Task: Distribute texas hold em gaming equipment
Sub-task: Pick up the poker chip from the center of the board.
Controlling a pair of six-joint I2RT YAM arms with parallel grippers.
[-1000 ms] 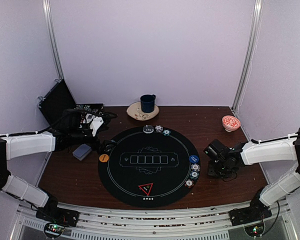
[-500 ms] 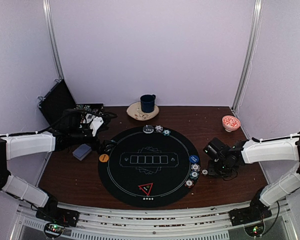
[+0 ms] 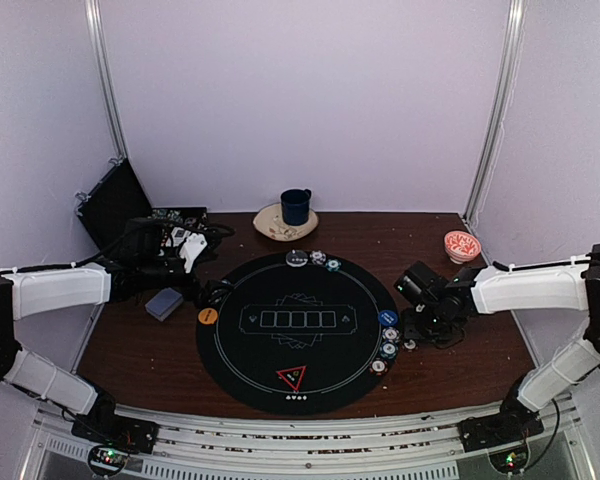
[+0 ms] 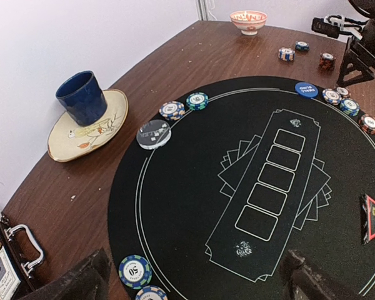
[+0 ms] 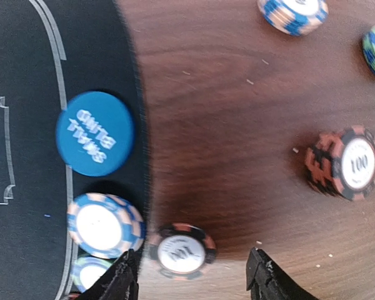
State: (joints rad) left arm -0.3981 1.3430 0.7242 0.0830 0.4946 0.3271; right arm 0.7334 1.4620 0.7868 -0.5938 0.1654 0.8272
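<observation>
change: the right hand (image 5: 191,262) has moved up the mat's right side since a moment ago. an orange chip (image 5: 181,250) that was not there before now lies on the brown worktop (image 5: 237,125), just beside the black mat (image 5: 25,62)
right hand: fingers apart, one on each side of that chip, not squeezing it
left hand (image 4: 194,275): same spot as before, fingers wide apart, nothing between them
writing: the blue disc (image 5: 95,133) says "small blind"; the orange chip and a second orange chip (image 5: 344,164) say "100"; a blue chip (image 4: 135,270) says "50"
other game things: cards (image 3: 164,303) on the worktop left of the mat; the triangle marker (image 3: 291,377) on the mat's near edge
</observation>
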